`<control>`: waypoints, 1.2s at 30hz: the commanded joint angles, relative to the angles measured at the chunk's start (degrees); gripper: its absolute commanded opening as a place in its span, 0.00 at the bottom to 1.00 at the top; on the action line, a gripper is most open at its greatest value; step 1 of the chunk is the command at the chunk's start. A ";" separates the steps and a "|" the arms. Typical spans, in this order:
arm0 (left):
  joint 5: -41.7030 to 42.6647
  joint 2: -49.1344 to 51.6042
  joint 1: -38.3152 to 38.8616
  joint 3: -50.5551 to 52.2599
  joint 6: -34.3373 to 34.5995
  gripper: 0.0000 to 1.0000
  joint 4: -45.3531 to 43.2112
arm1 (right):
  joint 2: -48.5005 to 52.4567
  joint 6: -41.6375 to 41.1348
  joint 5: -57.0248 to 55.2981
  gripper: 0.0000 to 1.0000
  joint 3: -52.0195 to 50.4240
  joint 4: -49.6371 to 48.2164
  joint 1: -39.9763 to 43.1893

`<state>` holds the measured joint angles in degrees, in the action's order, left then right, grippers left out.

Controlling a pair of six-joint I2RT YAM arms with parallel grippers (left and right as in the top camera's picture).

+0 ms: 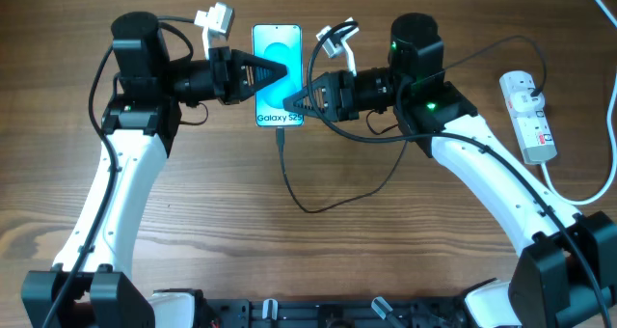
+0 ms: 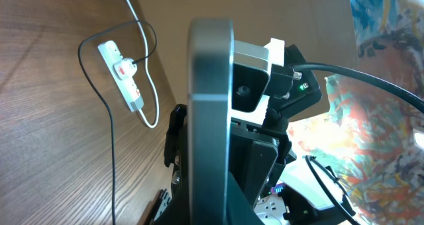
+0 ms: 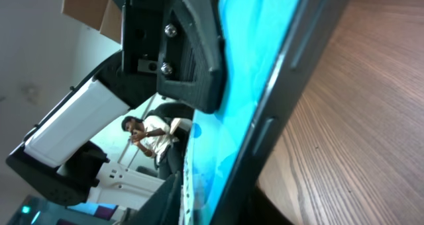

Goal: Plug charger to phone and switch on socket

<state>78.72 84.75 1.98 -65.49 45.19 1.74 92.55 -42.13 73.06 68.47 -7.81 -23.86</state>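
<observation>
L gripper [image 1: 280, 74] reaches in from the left w/ its tip over the left edge of the phone [image 1: 277, 41]. It is pressed together on that edge. In the L wrist view the phone's grey rim [image 2: 211, 119] stands dead centre, close to the lens, w/ wood on one side and the other arm on the far side.

The phone is held up above the bench [image 1: 318, 260], between the two arms. Its cyan screen faces up and the white "Galaxy S25" band is at its near end.

The charger [image 1: 280, 140] has its black tip right at the phone's near edge, touching. Can't tell if it is fully seated. Its thin cable drops toward the front, loops right, then climbs back up to the R arm.

R gripper [image 1: 289, 103] comes in from the right, w/ its tip over the phone's near right corner. The R wrist view shows one black finger [image 3: 192, 59] lying on the lit screen [image 3: 265, 66], w/ the phone's edge running diagonally past it. The other finger is hidden, so can't tell whether this gripper is spread or pinching.

The socket [image 1: 528, 116] lies at the far right of the bench, well apart from the phone. It is a white strip w/ a white plug in it and a small red mark. A white cable [image 1: 549, 178] trails off it to the right.
</observation>
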 commanded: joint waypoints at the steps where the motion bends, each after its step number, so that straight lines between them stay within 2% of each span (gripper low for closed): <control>1: 1.51 -0.96 0.22 -0.28 -1.51 0.04 -0.39 | -0.13 -1.51 2.40 0.27 0.42 -0.35 -0.35; 6: 1.49 -0.96 0.59 -0.28 -1.53 0.04 -0.39 | -0.13 -3.82 3.54 0.26 0.42 -0.72 -0.35; 12: 0.83 -0.96 2.03 -0.28 -1.51 0.04 -0.39 | -0.13 -4.57 3.56 0.10 0.42 -0.70 -0.35; 14: 0.85 -0.96 2.03 -0.28 -1.51 0.04 -0.39 | -0.13 -4.55 3.50 0.10 0.42 -0.72 -0.35; 16: 0.83 -0.96 2.03 -0.28 -1.51 0.04 -0.39 | -0.13 -4.55 3.28 0.04 0.42 -0.74 -0.35; 19: 0.66 -0.96 2.03 -0.28 -1.51 0.07 -0.39 | -0.13 -4.57 3.30 0.04 0.42 -0.74 -0.35; 21: 0.66 -0.96 2.03 -0.28 -1.51 0.19 -0.42 | -0.13 -4.57 3.32 0.04 0.42 -0.72 -0.35; 25: -0.04 -0.96 2.03 -0.28 -1.51 0.36 -0.42 | -0.13 -4.55 3.28 0.04 0.42 -0.70 -0.35; 28: -3.39 -0.96 1.70 -0.28 -1.51 0.63 -0.42 | -0.13 -4.37 3.28 0.04 0.42 -0.63 -0.35; 32: -3.65 -0.96 -0.59 -0.28 -1.51 0.77 -0.42 | -0.13 -3.63 2.64 0.05 0.42 1.44 -0.33; 36: -3.85 -0.96 -4.11 -0.28 -1.51 0.82 -0.20 | -0.09 2.99 -3.23 0.04 0.42 9.27 -0.28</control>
<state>75.66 84.73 0.62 -65.52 44.21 1.34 92.58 -45.65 74.54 68.45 -2.07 -23.86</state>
